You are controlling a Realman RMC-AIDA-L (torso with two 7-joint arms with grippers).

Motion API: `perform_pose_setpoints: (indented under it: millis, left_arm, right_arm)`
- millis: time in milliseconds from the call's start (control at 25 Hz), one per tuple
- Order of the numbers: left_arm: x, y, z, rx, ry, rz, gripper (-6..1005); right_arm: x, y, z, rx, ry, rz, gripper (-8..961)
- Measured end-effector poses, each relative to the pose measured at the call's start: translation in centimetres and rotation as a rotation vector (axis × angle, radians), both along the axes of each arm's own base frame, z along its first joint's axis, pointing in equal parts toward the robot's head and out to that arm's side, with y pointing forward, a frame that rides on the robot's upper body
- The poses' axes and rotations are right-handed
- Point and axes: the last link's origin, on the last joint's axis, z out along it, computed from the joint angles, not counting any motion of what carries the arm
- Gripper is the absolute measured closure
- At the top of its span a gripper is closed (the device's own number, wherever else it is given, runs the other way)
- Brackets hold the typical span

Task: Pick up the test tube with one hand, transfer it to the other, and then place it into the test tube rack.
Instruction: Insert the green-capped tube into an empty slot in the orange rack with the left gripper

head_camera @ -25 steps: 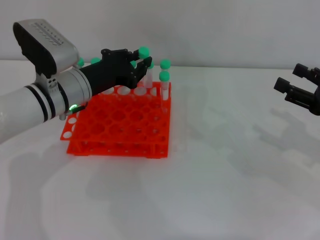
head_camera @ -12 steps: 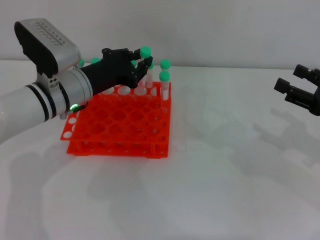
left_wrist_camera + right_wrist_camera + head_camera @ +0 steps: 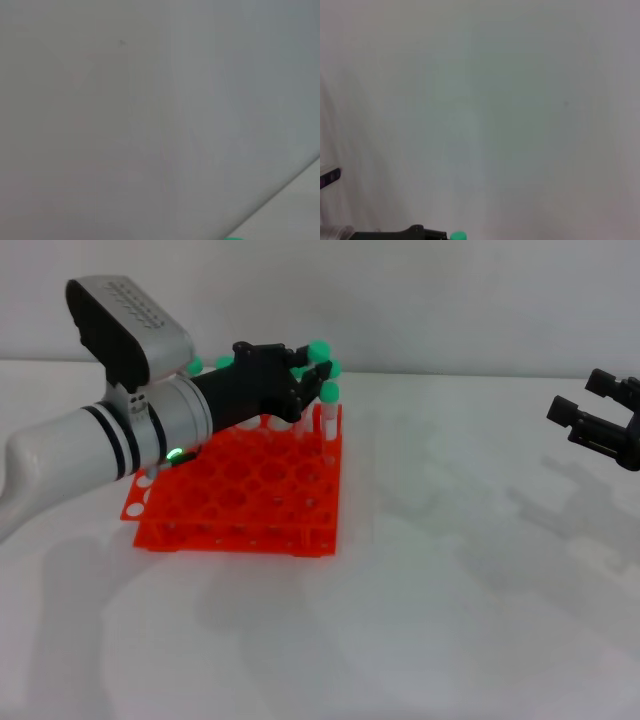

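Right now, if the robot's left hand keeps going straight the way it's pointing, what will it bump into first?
Probably the green-capped tubes standing at the far right corner of the orange rack. The left gripper points that way, right beside them, though depth is hard to judge.

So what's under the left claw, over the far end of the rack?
Under the left claw are the orange rack's far rows, with green-capped tubes standing beside it. The claw hides the holes beneath it, and whether its tube sits in one.
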Motion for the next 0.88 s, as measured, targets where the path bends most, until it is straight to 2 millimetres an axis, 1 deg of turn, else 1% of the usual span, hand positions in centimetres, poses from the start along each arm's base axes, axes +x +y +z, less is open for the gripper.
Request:
perform_pose_setpoints:
  millis: [280, 880]
  left_arm:
    - [0.1, 0.0, -0.2, -0.002, -0.001, 0.006, 726]
    - [-1.0, -0.3, 0.2, 0.019, -0.014, 0.038, 717]
  right_arm:
    - [0.1, 0.0, 0.0, 0.003, -0.001, -0.007, 93]
    - [0.1, 0.2, 0.0, 0.006, -0.007, -0.014, 92]
